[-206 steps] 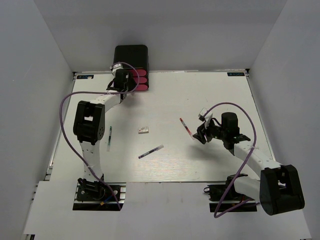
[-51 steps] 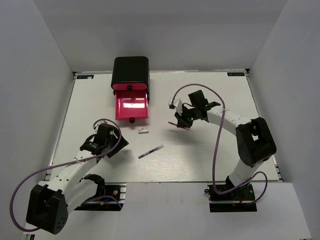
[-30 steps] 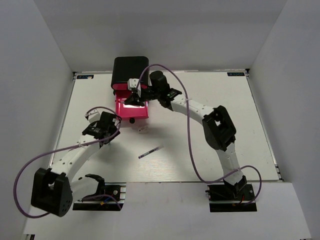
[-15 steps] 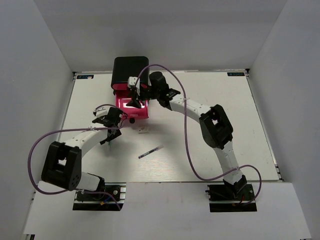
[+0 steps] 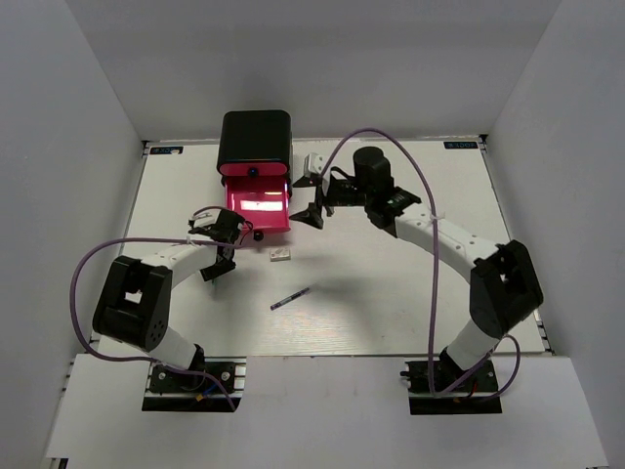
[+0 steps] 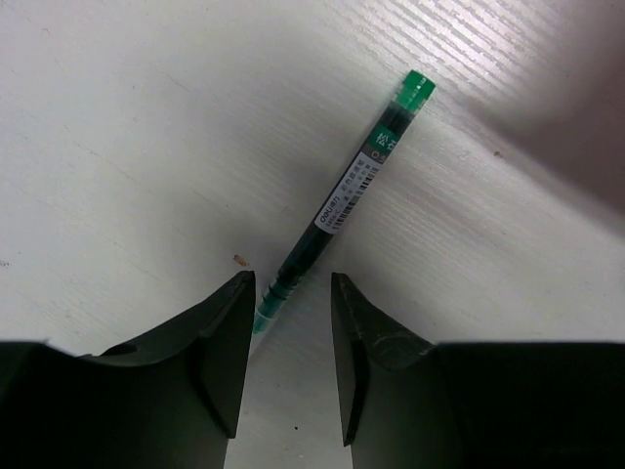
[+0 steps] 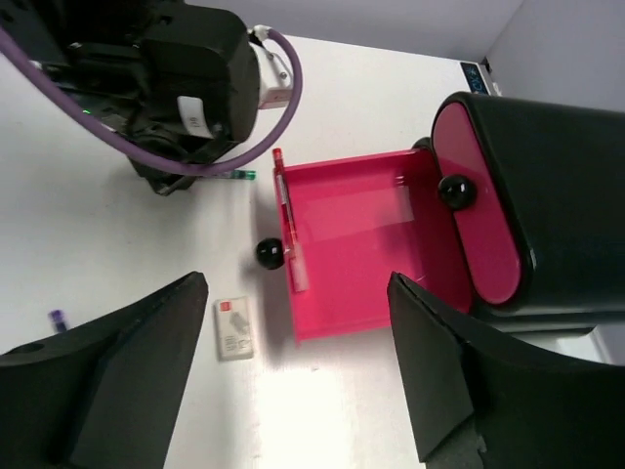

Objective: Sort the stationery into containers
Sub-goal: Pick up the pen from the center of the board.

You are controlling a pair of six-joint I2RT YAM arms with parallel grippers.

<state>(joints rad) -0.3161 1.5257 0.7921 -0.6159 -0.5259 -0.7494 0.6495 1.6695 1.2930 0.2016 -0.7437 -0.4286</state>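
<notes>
Stationery sits mostly in the left half of the tabletop (image 5: 410,293), around the middle and toward the near edge, while the black box (image 5: 256,137) stands against the far edge. One pink-red drawer (image 7: 371,283) is pulled out toward the near edge, its knob (image 5: 259,235) at the front. A red pen (image 7: 289,225) lies inside it, flat along the front wall. Another drawer (image 7: 479,215) above it is shut flush with the box. The right gripper (image 5: 312,200) hangs just beside the drawer's right wall with its fingers spread wide and nothing between them; in its wrist view the drawer's open mouth shows in the gap. The left gripper (image 6: 291,283) is low over the tabletop just off the drawer's front left corner. Its jaws are partly apart and straddle the lower end of a green pen (image 6: 337,210), which lies flat on the surface. The pen sits close against the left finger and a strip of white shows beside the right one, so it is not clamped. The white eraser (image 5: 281,256) lies near the drawer's front wall, apart from the knob and to its right. The dark-and-white pen (image 5: 290,299) lies slanted farther toward the near edge, well apart from both grippers. White surface runs from that pen to the right edge and the near right corner, crossed only by the right arm's links
</notes>
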